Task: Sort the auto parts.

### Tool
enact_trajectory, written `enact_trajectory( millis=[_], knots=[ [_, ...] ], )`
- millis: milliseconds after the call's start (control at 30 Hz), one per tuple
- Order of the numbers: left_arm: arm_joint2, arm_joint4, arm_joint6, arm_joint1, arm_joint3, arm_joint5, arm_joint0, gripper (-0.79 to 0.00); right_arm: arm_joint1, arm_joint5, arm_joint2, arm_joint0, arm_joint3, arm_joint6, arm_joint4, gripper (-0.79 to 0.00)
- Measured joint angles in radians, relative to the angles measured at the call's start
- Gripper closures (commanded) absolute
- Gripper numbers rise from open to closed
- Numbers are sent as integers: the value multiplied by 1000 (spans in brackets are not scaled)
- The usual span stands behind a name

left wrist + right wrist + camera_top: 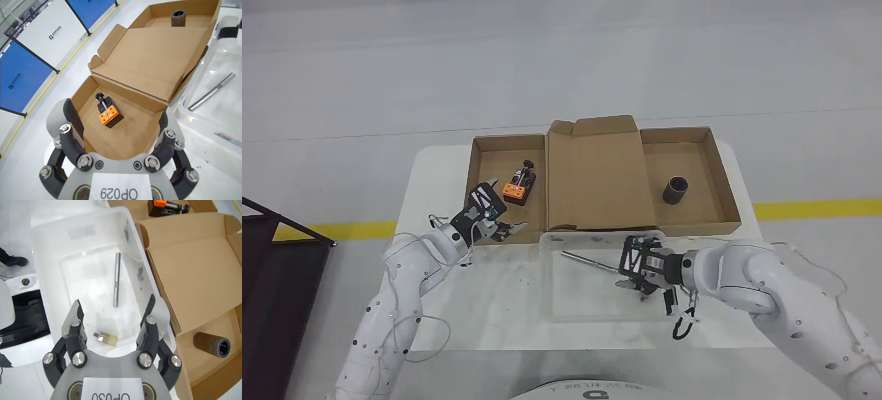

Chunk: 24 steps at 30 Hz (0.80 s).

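Note:
An orange-and-black clamp part (pixel 519 184) (pixel 108 114) (pixel 160 204) lies in the left compartment of the cardboard box (pixel 594 180). A dark metal cylinder (pixel 676 189) (pixel 211 344) (pixel 178 19) lies in the right compartment. A steel rod (pixel 590 261) (pixel 116 279) (pixel 211 94) and a small pale fitting (pixel 105 338) rest in the clear plastic bin (pixel 567 300) (pixel 45 262). My left gripper (pixel 500 225) (pixel 118 118) hangs open over the left compartment's near edge, empty. Over the bin my right gripper (pixel 630 268) (pixel 115 309) is open, above the fitting and just short of the rod's end.
The box's lid flap (pixel 598 175) (pixel 155 60) stands between the two compartments. The bin sits against the box's front wall. White tabletop (pixel 502 310) lies around the bin, with its front edge close by. Display boards (pixel 28 56) stand off the table.

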Motion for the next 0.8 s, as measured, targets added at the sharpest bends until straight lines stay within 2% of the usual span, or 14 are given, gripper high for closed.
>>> enact_trajectory(
  millis=[167,267,467,567,633,800],
  knots=[
    [0,0,0,0,0,0,0,-785,1,39,-4,-28,-17,38,-78,-465],
    [0,0,0,0,0,0,0,-785,3,17,-3,-45,-26,50,-97,-474],
    [0,0,0,0,0,0,0,-785,4,-19,-8,-40,-18,103,-83,-440],
    [0,0,0,0,0,0,0,-785,0,-18,-22,-26,-12,136,-81,-486],
    [0,0,0,0,0,0,0,-785,-3,-11,-32,-15,-8,156,-80,-548],
    [0,0,0,0,0,0,0,-785,-12,9,-62,15,0,214,-90,-582]
  ],
)
